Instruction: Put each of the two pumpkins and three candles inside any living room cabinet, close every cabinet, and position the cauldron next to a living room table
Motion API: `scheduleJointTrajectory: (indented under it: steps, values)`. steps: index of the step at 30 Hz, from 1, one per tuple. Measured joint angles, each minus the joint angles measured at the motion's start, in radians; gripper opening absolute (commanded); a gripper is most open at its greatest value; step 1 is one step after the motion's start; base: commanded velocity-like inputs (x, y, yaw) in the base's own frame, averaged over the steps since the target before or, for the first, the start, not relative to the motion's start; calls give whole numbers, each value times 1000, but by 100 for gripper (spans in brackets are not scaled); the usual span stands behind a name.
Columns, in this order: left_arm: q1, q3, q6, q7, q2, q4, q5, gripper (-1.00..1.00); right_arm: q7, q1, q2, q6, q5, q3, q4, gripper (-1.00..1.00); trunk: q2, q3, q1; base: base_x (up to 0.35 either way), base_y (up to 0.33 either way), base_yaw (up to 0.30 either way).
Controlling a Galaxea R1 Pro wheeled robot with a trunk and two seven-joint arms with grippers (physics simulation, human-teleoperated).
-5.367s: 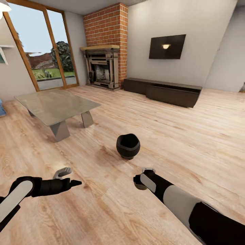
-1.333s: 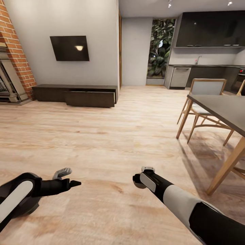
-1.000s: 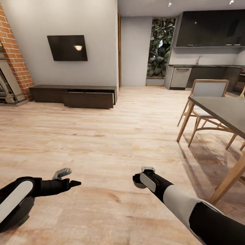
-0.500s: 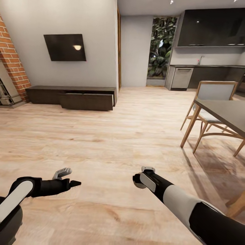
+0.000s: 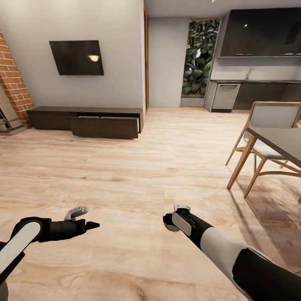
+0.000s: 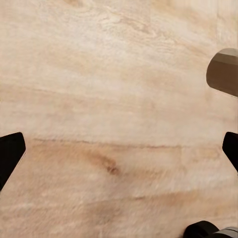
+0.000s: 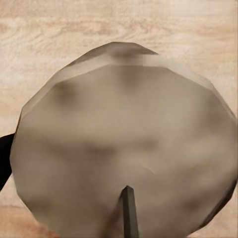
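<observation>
Near the robot, the left gripper (image 5: 85, 217) hangs over bare plank floor (image 5: 138, 175) with fingers spread, holding nothing. The right gripper (image 5: 171, 223) is clamped on a candle (image 7: 124, 144) — beige-grey, flat top facing the wrist camera. Farther off, the cabinet (image 5: 85, 121) stands against the wall under the TV (image 5: 76, 57), one front drawer pulled out.

No lettering, label, brand mark or number can be read anywhere in these pictures: the wall-mounted television (image 5: 76, 57) has a blank dark screen carrying only a lamp's reflection, and the kitchen units (image 5: 261, 33) and the cabinet (image 5: 85, 118) have plain, unmarked fronts.
</observation>
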State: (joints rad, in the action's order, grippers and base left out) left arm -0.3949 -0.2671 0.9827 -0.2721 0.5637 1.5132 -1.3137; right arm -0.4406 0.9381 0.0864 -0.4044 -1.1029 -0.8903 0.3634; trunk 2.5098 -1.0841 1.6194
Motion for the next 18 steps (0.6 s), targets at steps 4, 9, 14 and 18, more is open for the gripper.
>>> scheduleJointTrajectory:
  steps: [4, 9, 14, 18]
  values:
    - [0, 0, 0, 0, 0, 0, 0, 100, 1, 0, 0, 0, 0, 0, 0, -100, 0, 0, 0, 334, 0, 51]
    - [0, 0, 0, 0, 0, 0, 0, 100, 1, 0, 0, 0, 0, 0, 0, -100, 0, 0, 0, 334, 0, 8]
    - [0, 0, 0, 0, 0, 0, 0, 100, 1, 0, 0, 0, 0, 0, 0, -100, 0, 0, 0, 334, 0, 1]
    - [0, 0, 0, 0, 0, 0, -1, 100, 2, 0, 0, 0, 0, 0, 0, -100, 0, 0, 0, 334, 0, 0]
